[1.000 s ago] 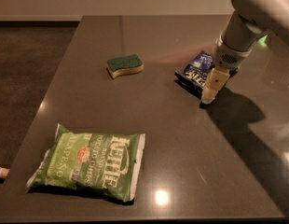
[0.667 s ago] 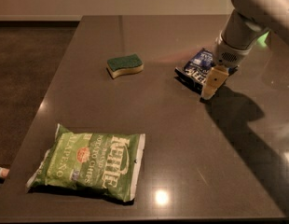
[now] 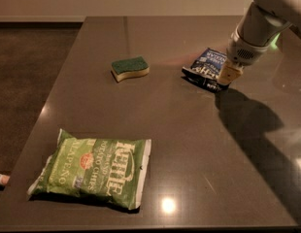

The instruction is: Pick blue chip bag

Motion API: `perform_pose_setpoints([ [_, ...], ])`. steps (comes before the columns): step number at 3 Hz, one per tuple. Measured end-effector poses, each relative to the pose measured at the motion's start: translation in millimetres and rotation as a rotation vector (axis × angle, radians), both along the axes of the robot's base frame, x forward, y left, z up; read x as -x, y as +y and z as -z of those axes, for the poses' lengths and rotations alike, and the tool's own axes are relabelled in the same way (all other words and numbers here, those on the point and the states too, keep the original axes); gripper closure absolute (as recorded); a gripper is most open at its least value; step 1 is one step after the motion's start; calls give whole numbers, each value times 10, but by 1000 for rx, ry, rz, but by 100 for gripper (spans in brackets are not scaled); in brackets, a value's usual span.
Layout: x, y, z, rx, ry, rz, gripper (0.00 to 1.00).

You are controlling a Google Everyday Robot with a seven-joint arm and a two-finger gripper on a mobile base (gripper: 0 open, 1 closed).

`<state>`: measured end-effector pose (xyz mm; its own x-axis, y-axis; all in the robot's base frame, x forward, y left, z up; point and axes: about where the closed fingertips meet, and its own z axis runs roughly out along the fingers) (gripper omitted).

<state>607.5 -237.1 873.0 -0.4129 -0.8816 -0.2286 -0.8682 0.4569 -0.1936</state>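
Closest to me, lower left of the frame, the green bag (image 3: 92, 171) lies flat on the table (image 3: 189, 144); it is not the one wanted. Further back, upper middle, sits a sponge (image 3: 130, 68), well apart from everything else. Off to the upper right lies the blue bag (image 3: 206, 67), flat on the table, tilted so one corner points toward me. The gripper (image 3: 227, 75) comes down from the upper right corner and is right at the bag's right edge, touching it or just beside it. It is about a third open and closing; I cannot tell whether it has any of the bag yet.

I'd judge that bag light, soft and crinkly, with a slick skin that will buckle and slide on the smooth top sooner than resist. The puffed middle or the crimped near edge looks the best place to pinch, gently, so the chips inside aren't crushed.
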Motion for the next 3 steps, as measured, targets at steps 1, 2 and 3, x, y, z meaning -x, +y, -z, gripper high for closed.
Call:
perform_pose_setpoints([
  [1, 64, -56, -122, -10, -18, 17, 88],
  [2, 112, -97, -182, -16, -24, 26, 100],
  [3, 86, 9, -439, -41, -72, 1, 100],
])
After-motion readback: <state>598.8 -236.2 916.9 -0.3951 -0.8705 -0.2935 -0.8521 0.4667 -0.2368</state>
